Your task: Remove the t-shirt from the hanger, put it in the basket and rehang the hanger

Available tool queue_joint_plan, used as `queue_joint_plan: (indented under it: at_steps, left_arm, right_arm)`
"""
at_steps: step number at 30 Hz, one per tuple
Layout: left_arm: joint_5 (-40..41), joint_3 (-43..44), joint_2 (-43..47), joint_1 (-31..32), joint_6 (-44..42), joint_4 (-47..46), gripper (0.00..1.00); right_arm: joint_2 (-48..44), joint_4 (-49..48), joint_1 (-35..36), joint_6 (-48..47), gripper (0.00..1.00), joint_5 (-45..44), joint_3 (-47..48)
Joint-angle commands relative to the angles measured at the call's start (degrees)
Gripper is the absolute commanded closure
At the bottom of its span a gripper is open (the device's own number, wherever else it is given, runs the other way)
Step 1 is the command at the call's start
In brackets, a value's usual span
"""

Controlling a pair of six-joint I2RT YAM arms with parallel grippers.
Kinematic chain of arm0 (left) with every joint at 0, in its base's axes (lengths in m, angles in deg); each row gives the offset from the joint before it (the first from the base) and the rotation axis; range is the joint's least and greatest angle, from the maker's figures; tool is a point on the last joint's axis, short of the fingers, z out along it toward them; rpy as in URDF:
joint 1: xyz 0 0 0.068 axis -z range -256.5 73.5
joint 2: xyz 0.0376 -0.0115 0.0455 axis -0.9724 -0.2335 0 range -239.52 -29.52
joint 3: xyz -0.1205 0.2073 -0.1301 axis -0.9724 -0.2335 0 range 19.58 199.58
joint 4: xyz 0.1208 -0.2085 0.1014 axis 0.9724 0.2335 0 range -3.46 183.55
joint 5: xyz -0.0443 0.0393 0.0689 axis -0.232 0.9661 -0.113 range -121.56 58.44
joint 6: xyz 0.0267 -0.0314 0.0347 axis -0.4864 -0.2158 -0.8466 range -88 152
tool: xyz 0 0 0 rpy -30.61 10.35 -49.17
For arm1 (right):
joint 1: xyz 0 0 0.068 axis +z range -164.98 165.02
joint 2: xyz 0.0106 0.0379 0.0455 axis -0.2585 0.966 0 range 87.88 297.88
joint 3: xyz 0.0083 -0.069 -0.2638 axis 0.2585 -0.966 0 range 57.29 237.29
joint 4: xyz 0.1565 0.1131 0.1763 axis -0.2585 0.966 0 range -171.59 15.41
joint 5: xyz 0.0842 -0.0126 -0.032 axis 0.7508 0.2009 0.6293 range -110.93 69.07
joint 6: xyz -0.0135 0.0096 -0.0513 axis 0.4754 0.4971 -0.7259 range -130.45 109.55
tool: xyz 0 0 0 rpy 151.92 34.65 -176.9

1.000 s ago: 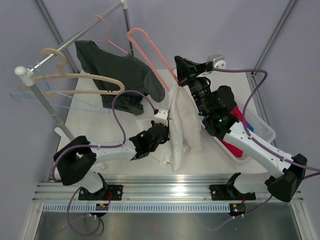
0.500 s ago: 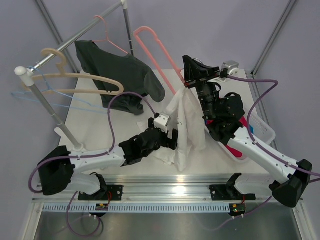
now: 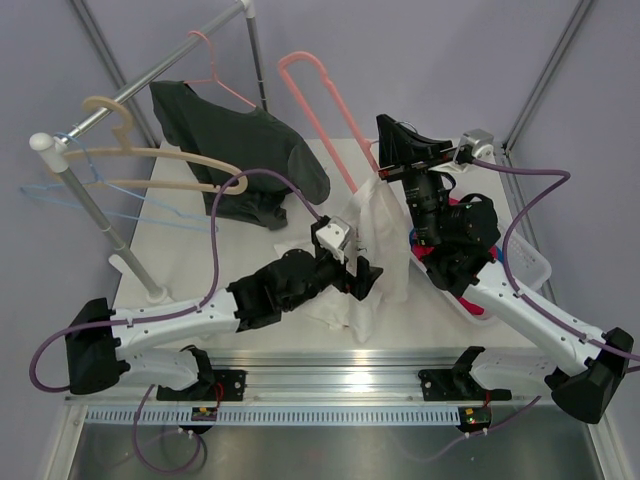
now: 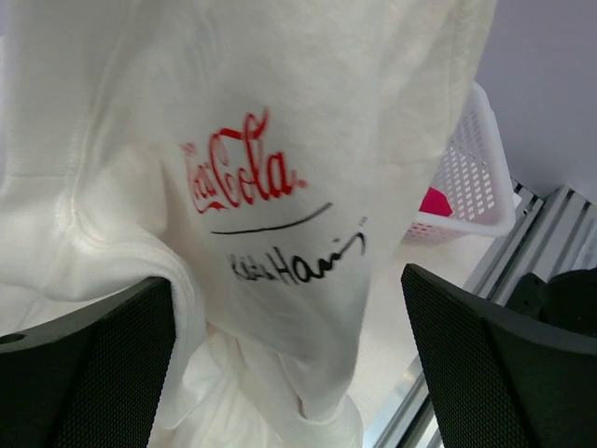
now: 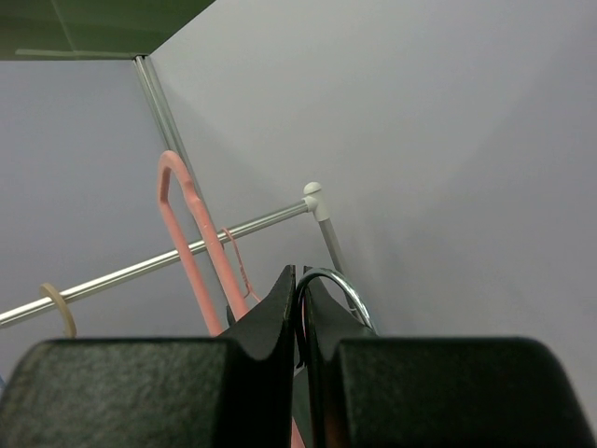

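Since a second ago my left pincer (image 3: pixel 364 279) has swung in and opened wide, and my right pincer (image 5: pixel 297 285) has carried the salmon-pink plastic hanger with its thick rounded frame (image 3: pixel 315 100) higher and further right.
My right pincer is clamped shut on the hanger's metal hook, and the frame slants up and away to the left. The white short-sleeved t-shirt with the red Coca-Cola print (image 3: pixel 380 235) hangs bunched below that grip, its tail reaching the white table (image 3: pixel 180 265). My left pincer holds nothing and faces the print, close to it. I judge I should close on a thick fold low on the shirt, not a single layer. Then I should pull down along the hanger's arm while my right holds firm; a sideways tug could snag the neck.
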Motion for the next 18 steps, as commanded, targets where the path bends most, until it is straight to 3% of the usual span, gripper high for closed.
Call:
queue_joint_plan:
  at_steps: [1,5,7,8,9,11,12,13,18]
  left_arm:
    - [0.26,2.01,2.18,1.72,-1.47,-0.36,0.01]
    - [1.24,4.46,1.23,1.9,-0.33,1.56,0.02]
    - [1.41,8.05,-1.05,1.81,0.11,3.32,0.17]
    - [1.33,9.12,-3.41,1.9,0.2,4.37,0.27]
    - [1.85,9.91,-4.57,1.81,0.63,4.82,0.52]
    - [2.99,11.32,-6.42,1.9,1.16,5.17,0.69]
    - [3.26,11.59,-7.82,1.9,1.43,5.26,0.88]
    - [3.43,11.59,-8.44,1.9,1.78,5.09,1.0]
    - [1.94,9.31,-10.46,3.22,2.31,-0.18,1.0]
  right_arm:
    - [-1.86,-1.49,-0.38,-0.67,1.0,-1.83,2.61]
    - [-2.48,-1.93,-0.38,0.03,1.0,-2.1,1.82]
    - [-2.48,-2.02,-0.38,0.73,1.0,-2.36,1.91]
    - [-2.48,-2.28,-0.38,1.34,1.0,-2.27,1.82]
    - [-2.48,-2.46,-0.38,1.7,1.0,-2.27,1.82]
    - [-2.21,-3.59,-0.38,2.75,1.0,-2.1,1.74]
    - [-2.13,-4.21,-0.38,3.1,1.0,-1.49,1.73]
    - [-1.78,-4.91,-0.38,3.28,1.0,-1.05,1.56]
    - [0.06,-15.02,-0.38,4.78,1.0,0.63,-0.73]
